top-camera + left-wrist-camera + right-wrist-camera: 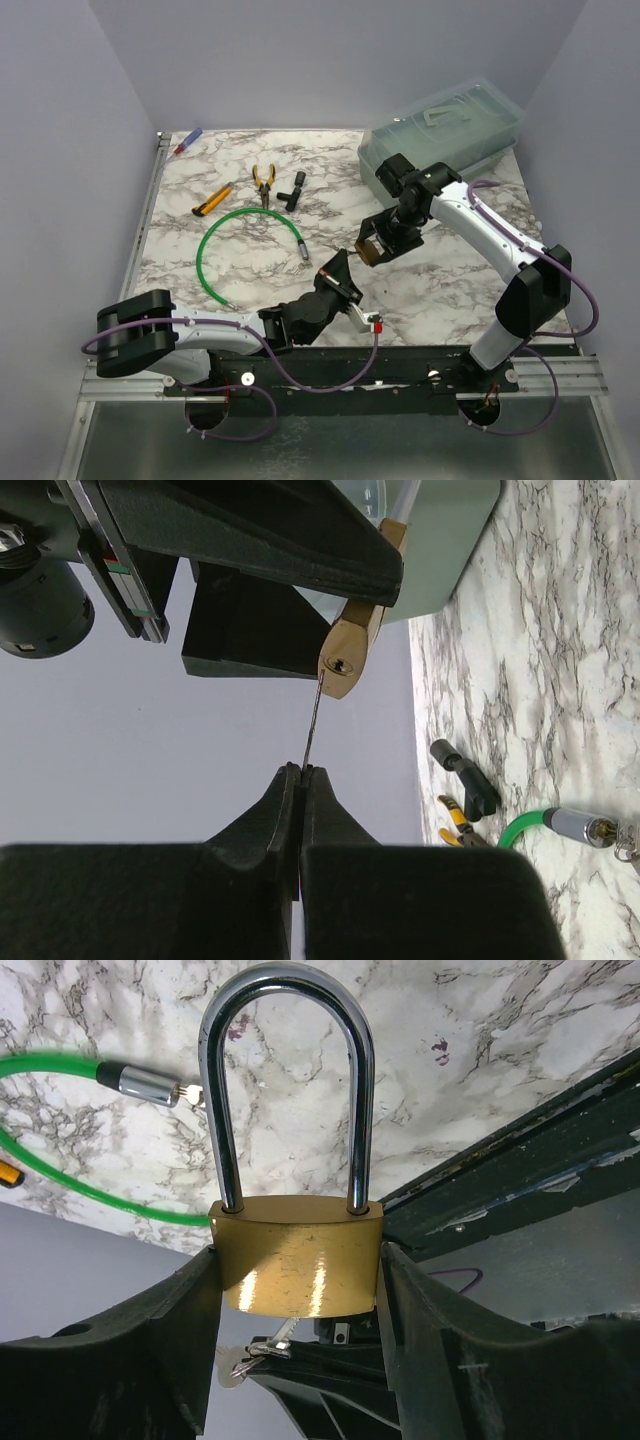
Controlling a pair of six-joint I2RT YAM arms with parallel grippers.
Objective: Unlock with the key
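My right gripper (372, 247) (297, 1270) is shut on the brass padlock (374, 251) (297, 1260) and holds it above the table, its steel shackle (290, 990) closed. My left gripper (338, 268) (300, 770) is shut on a thin silver key (313, 720) (285, 1335), seen edge-on. The key's tip meets the padlock's underside (345, 655) at or beside the keyhole; I cannot tell how deep it sits. A green cord (215, 250) lies on the table, with a silver barrel (145, 1082) and small keys at its end.
A clear lidded box (445, 125) stands at the back right. Yellow-handled pliers (263, 183), a black L-shaped tool (293, 190), a yellow utility knife (212, 200) and a marker (187, 142) lie at the back left. Walls enclose three sides.
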